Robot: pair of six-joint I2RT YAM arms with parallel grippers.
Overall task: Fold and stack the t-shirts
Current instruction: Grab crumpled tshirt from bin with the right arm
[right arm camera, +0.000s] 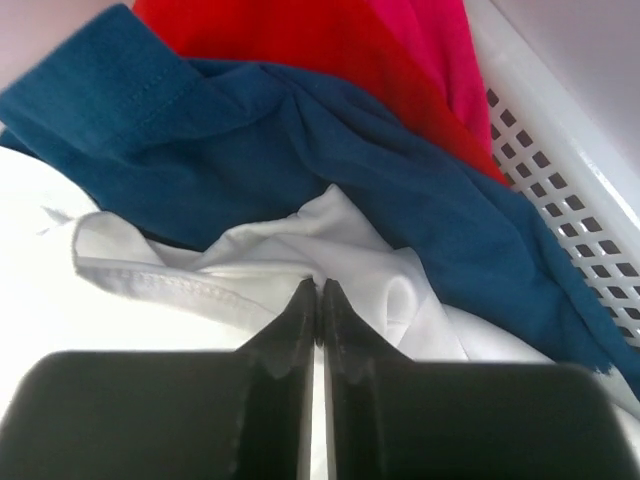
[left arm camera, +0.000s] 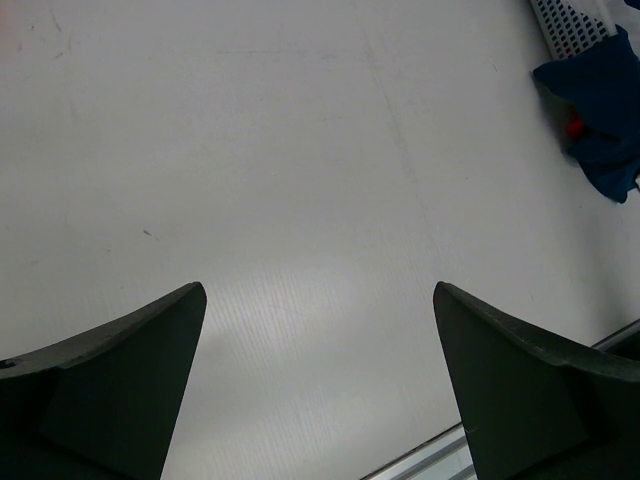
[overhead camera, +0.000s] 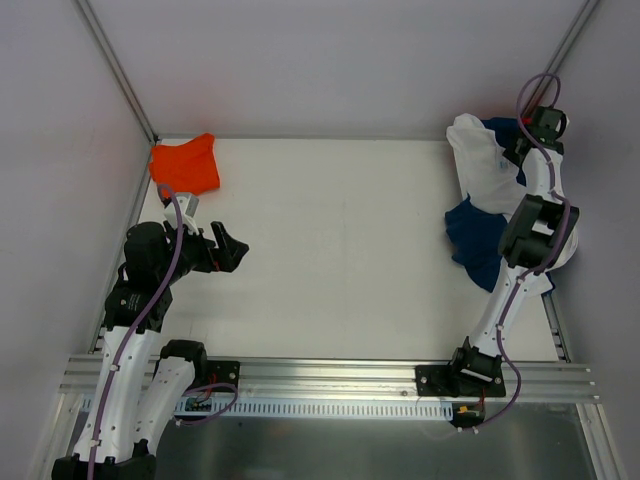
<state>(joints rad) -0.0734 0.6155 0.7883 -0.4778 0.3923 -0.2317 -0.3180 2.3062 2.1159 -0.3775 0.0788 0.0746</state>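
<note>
The white t-shirt (overhead camera: pixel 482 165) lies crumpled at the table's far right, with the navy blue t-shirt (overhead camera: pixel 475 238) partly under and in front of it. In the right wrist view my right gripper (right arm camera: pixel 319 286) is shut on a raised fold of the white t-shirt (right arm camera: pixel 250 265). Just beyond it lie the blue t-shirt (right arm camera: pixel 300 150) and the red t-shirt (right arm camera: pixel 300 35). The orange t-shirt (overhead camera: pixel 186 165) lies folded in the far left corner. My left gripper (overhead camera: pixel 232 250) hovers open over bare table (left arm camera: pixel 300 150), nothing between its fingers (left arm camera: pixel 120 370).
A white perforated basket wall (right arm camera: pixel 560 150) runs along the right of the shirt pile. The left wrist view catches a corner of that basket (left arm camera: pixel 570 25) and blue cloth (left arm camera: pixel 600 100) at its upper right. Grey enclosure walls border the table.
</note>
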